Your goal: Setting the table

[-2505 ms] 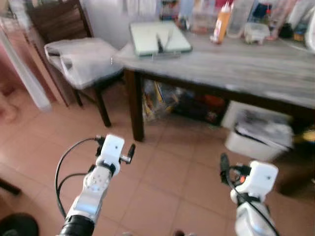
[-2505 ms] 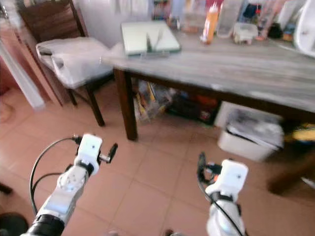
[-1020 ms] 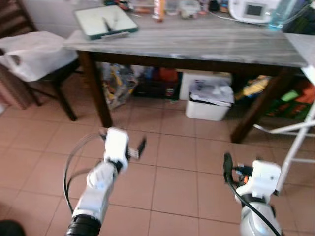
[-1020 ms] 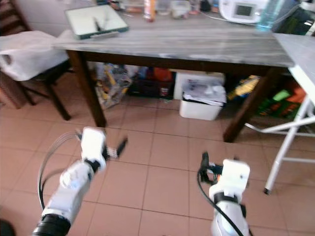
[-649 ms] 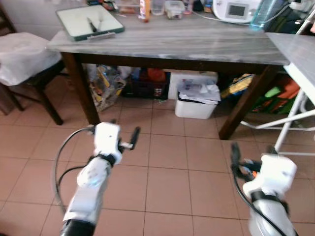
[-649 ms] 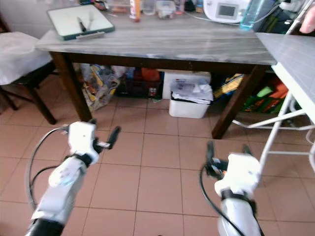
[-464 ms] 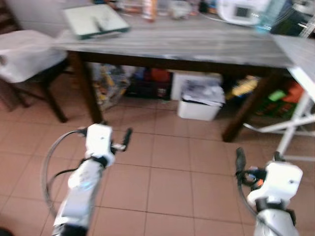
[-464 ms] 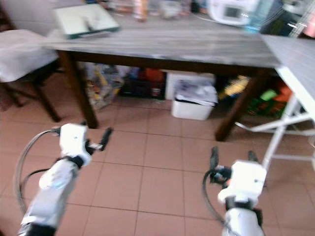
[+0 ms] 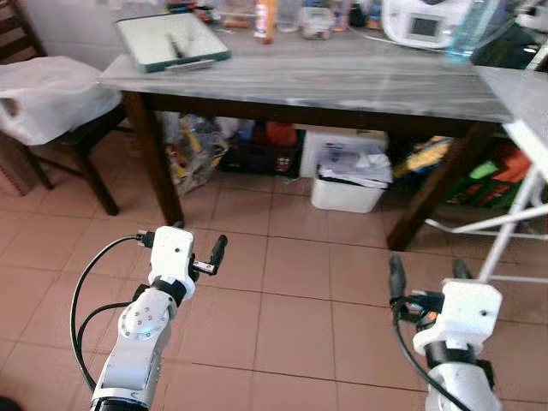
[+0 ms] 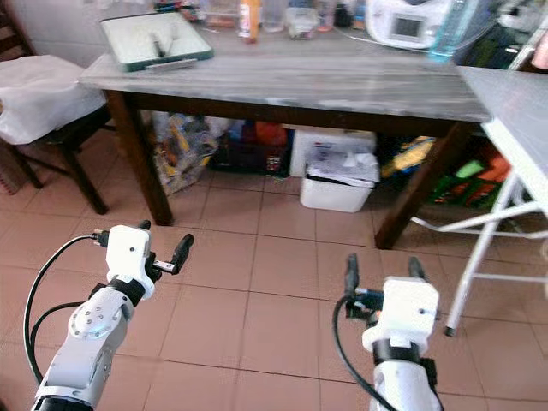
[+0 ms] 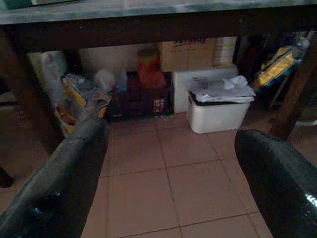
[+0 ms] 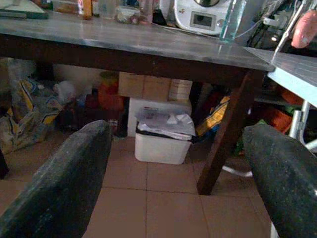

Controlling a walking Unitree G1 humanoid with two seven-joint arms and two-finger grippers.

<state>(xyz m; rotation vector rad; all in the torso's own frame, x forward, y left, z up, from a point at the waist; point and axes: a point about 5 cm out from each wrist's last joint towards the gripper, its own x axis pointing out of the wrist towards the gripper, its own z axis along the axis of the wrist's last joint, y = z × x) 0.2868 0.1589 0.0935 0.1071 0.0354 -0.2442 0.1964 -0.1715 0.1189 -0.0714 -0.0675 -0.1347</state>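
A: Where is the long grey wood-grain table (image 9: 342,73) with dark legs?
B: Across the top of the head views, from about 10 o'clock to 2 o'clock, beyond a stretch of terracotta floor tiles (image 9: 291,282).

A: And the things for setting it?
B: At 11 o'clock, on the table's near left corner, lies a green-rimmed rectangular tray (image 10: 156,38) with cutlery on it (image 10: 157,41); which pieces they are is too small to tell. Along the table's far edge, near 12 o'clock, stand an orange bottle (image 9: 265,15) and a white kitchen appliance with a small screen (image 10: 402,24).

A: The left gripper (image 9: 201,257)?
B: Low at 8 o'clock, over the tiles, short of the table. Its two black fingers (image 11: 64,183) stand wide apart with nothing between them.

A: The right gripper (image 10: 378,270)?
B: Low at 5 o'clock, also above the floor. Its fingers (image 12: 64,183) are spread wide and empty too.

A: Anything else?
B: A white bin stuffed with paper (image 9: 349,180) sits under the table at 12 o'clock. A dark wooden chair with a white plastic bag on its seat (image 9: 51,98) stands at 10 o'clock, beside the table's left end.
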